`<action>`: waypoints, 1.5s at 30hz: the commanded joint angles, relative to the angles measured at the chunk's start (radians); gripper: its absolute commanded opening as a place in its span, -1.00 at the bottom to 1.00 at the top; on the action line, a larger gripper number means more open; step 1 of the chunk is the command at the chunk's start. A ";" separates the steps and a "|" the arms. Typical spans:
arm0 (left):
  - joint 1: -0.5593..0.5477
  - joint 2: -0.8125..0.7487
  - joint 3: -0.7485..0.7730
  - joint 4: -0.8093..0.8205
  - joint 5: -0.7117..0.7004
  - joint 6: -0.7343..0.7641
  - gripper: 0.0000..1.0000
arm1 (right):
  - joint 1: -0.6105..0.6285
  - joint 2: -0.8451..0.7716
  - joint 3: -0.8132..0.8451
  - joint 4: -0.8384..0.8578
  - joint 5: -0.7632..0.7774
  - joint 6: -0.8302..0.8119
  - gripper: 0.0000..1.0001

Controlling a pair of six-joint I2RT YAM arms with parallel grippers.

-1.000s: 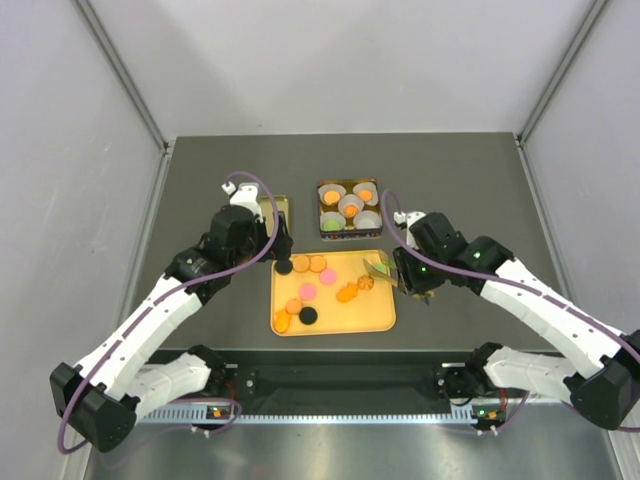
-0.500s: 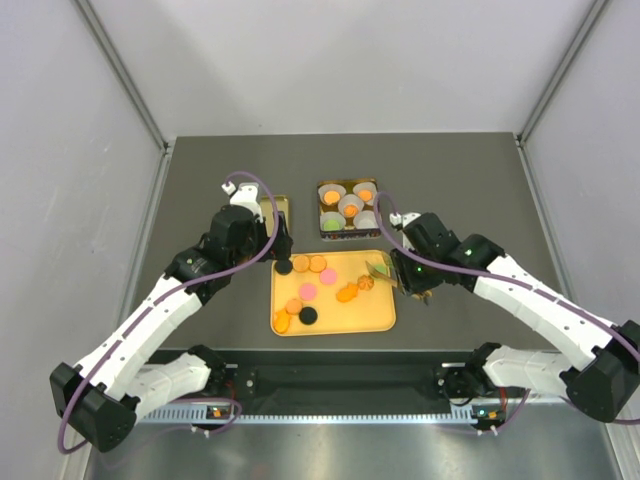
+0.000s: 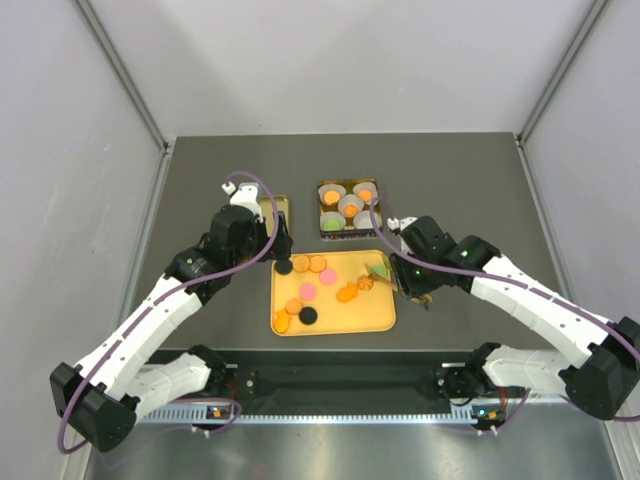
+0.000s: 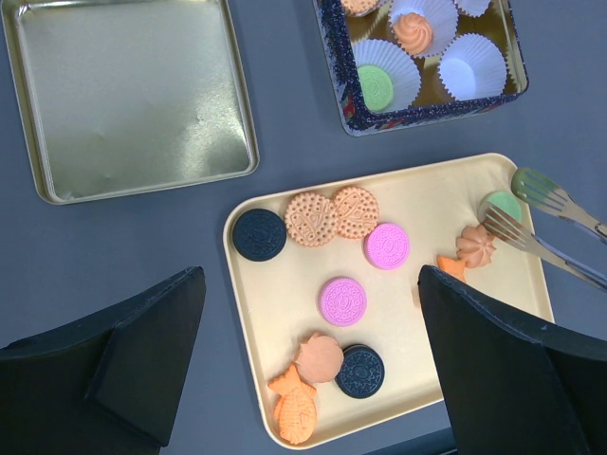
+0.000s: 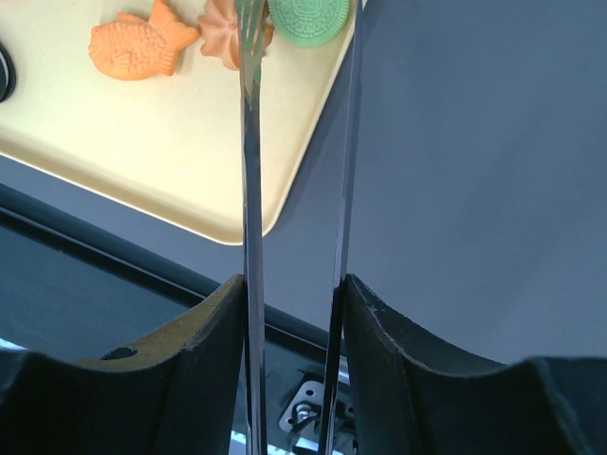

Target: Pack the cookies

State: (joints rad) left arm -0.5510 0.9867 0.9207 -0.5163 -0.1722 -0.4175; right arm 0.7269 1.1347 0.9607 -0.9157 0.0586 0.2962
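Several cookies lie on a yellow tray (image 3: 380, 320): pink (image 4: 343, 300), black (image 4: 258, 234), tan round (image 4: 311, 219) and an orange fish (image 4: 294, 412). My right gripper (image 3: 405, 282) (image 5: 294, 289) is shut on metal tongs (image 5: 251, 142) (image 4: 541, 223). The tongs' two tips stand either side of a green cookie (image 5: 308, 17) (image 4: 500, 205) at the tray's right edge. Whether they touch it I cannot tell. My left gripper (image 3: 283, 245) (image 4: 310, 275) hangs open above the tray's left part, holding nothing.
A dark tin (image 4: 417, 116) (image 3: 349, 207) with white paper cups, some filled with cookies, stands behind the tray. Its empty gold lid (image 4: 133, 95) (image 3: 283, 215) lies to the left. The table's near edge and a black rail (image 5: 114, 275) run below the tray.
The right arm has shifted a little left toward the tray, bringing the tongs' tips over the green cookie. The left arm has not moved.
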 commanded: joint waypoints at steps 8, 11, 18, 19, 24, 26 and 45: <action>0.005 0.003 -0.008 0.050 -0.001 -0.001 0.98 | 0.025 0.008 0.029 -0.020 0.012 -0.017 -0.12; 0.005 0.003 -0.009 0.050 0.002 -0.003 0.98 | 0.026 0.022 0.035 -0.023 0.010 -0.020 -0.13; 0.005 -0.005 -0.008 0.048 -0.004 0.000 0.98 | 0.023 0.028 0.052 -0.018 -0.012 -0.028 -0.23; 0.005 -0.005 -0.008 0.047 -0.004 0.000 0.98 | 0.025 0.027 0.064 -0.021 -0.011 -0.029 -0.24; 0.005 -0.003 -0.008 0.047 -0.004 0.000 0.98 | 0.017 0.030 0.108 -0.043 0.003 -0.043 -0.25; 0.005 -0.005 -0.008 0.047 -0.003 -0.001 0.98 | 0.016 0.034 0.119 -0.046 0.003 -0.043 -0.25; 0.005 -0.006 -0.006 0.045 -0.004 0.000 0.98 | -0.035 0.099 0.317 -0.060 0.020 -0.086 -0.24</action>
State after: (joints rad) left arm -0.5510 0.9867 0.9203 -0.5163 -0.1726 -0.4171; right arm 0.7166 1.2201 1.1812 -0.9905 0.0620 0.2371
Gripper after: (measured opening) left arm 0.991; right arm 0.386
